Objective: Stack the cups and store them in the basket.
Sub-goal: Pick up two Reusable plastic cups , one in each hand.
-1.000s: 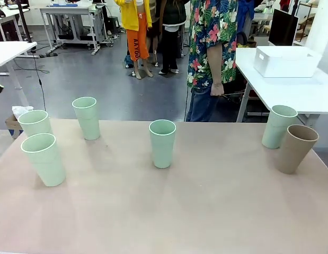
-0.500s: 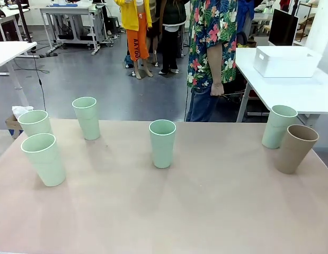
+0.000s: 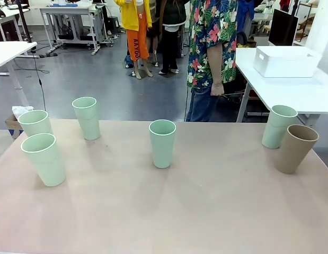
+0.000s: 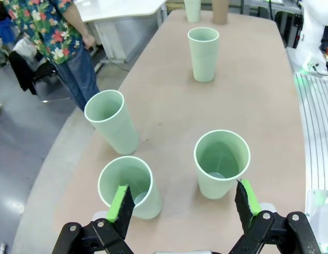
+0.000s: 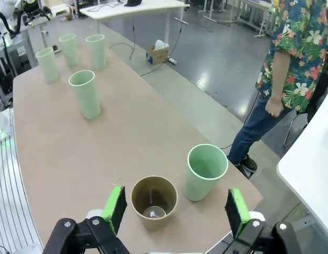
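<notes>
the left gripper (image 4: 182, 197) and the right gripper (image 5: 175, 201) both keep the fingers wide above the surface (image 3: 206, 211), where three green cups (image 3: 87, 117) stand near the left edge, a fourth green cup (image 3: 162, 143) in the middle, a fifth green cup (image 3: 278, 127) just beside the brown cup (image 3: 295, 149) at the right edge, and the basket (image 3: 286, 61) sits on a white table (image 3: 312, 95) beyond the far right corner.

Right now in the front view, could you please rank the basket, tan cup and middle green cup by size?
Largest: basket, though farthest.
Then tan cup and middle green cup: alike, so unranked.
</notes>
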`<control>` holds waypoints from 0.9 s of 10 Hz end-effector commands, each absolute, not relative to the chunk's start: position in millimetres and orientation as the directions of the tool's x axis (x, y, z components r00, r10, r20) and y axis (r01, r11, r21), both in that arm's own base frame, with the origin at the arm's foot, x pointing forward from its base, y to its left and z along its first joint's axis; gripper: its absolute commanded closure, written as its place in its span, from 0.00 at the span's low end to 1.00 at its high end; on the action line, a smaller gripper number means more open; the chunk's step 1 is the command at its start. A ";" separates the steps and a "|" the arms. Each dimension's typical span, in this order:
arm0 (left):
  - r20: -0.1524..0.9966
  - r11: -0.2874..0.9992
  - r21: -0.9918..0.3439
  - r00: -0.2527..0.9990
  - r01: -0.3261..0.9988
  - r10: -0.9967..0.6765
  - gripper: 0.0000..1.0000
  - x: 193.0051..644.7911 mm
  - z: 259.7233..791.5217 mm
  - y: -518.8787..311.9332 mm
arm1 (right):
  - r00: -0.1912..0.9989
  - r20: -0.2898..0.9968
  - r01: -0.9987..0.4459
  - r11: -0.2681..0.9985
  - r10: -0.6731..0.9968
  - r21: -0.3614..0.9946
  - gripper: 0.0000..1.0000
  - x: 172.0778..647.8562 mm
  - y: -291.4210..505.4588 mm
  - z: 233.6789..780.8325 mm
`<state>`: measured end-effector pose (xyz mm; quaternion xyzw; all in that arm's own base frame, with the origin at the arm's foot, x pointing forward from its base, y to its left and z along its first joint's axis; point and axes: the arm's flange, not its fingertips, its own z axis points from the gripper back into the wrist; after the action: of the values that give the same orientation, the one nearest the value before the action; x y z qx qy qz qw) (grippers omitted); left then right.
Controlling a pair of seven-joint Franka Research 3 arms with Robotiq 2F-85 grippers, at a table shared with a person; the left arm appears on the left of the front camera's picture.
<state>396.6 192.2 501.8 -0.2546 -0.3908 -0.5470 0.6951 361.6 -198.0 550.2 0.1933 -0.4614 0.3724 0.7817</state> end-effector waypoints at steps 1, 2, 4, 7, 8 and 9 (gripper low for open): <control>0.822 0.266 0.077 0.090 0.961 -0.562 0.00 396.2 501.8 191.6 | 0.289 0.867 -0.760 0.648 0.406 -0.050 0.00 359.1 -199.2 551.9; 0.822 0.266 0.077 0.090 0.961 -0.562 0.00 396.2 501.8 191.6 | 0.289 0.867 -0.760 0.648 0.406 -0.050 0.00 359.1 -199.2 551.9; 0.822 0.266 0.077 0.090 0.961 -0.562 0.00 396.2 501.8 191.6 | 0.289 0.867 -0.760 0.648 0.406 -0.050 0.00 359.1 -199.2 551.9; 0.822 0.266 0.077 0.090 0.961 -0.562 0.00 396.2 501.8 191.6 | 0.289 0.867 -0.760 0.648 0.406 -0.050 0.00 359.1 -199.2 551.9; 0.822 0.266 0.077 0.090 0.961 -0.562 0.00 396.2 501.8 191.6 | 0.289 0.867 -0.760 0.648 0.406 -0.050 0.00 359.1 -199.2 551.9; 0.822 0.266 0.077 0.090 0.961 -0.562 0.00 396.2 501.8 191.6 | 0.289 0.867 -0.760 0.648 0.406 -0.050 0.00 359.1 -199.2 551.9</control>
<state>396.8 191.7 501.8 -0.2522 -0.3875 -0.5476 0.6974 357.3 -199.3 552.1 0.1907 -0.4526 0.3691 0.7890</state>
